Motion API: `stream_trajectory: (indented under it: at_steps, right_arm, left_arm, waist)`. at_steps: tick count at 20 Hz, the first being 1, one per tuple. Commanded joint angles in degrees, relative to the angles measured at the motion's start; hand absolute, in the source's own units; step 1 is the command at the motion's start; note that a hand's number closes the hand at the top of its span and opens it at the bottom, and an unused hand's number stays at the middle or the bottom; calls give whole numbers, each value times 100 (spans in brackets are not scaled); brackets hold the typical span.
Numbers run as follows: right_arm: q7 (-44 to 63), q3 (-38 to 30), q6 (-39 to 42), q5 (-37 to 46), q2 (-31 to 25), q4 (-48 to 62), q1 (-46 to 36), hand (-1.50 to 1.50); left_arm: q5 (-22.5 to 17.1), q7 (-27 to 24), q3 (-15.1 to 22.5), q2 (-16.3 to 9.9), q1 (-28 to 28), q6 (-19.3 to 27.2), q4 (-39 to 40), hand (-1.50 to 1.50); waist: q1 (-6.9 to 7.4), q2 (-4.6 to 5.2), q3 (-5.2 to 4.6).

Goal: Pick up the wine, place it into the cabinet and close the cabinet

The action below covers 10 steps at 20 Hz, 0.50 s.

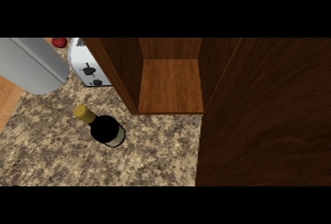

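Observation:
The wine bottle [104, 127] stands on the speckled counter [77, 162], dark with a gold cap and a pale label, left of the cabinet's front. The wooden cabinet [171, 85] is open and its bare shelf shows inside. Its dark door [271, 113] is swung out and fills the right side of the view. A grey cylindrical object [29, 63] crosses the upper left corner, well apart from the bottle. Neither hand shows.
A white toaster [90, 65] stands against the cabinet's left wall, behind the bottle. A red fruit [59, 42] lies at the far left top. A light wooden strip [9, 100] borders the counter on the left.

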<state>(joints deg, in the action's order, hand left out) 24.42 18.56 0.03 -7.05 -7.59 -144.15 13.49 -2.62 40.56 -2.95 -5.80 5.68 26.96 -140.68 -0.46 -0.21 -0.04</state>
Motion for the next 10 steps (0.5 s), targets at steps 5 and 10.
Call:
stream_trajectory:
  at_steps: [5, 10]
  right_arm:
    - [293, -172, 73, -559, -66, -1063, 346, -150]
    - [-193, -113, 283, -459, 17, -730, 636, -150]
  left_arm:
    - [-581, -1151, -218, 260, -557, -624, 830, -150]
    - [-509, -2085, 145, 564, -1028, -910, 1542, -150]
  waist:
    - [-12, 13, 0]
    - [-13, 10, 2]
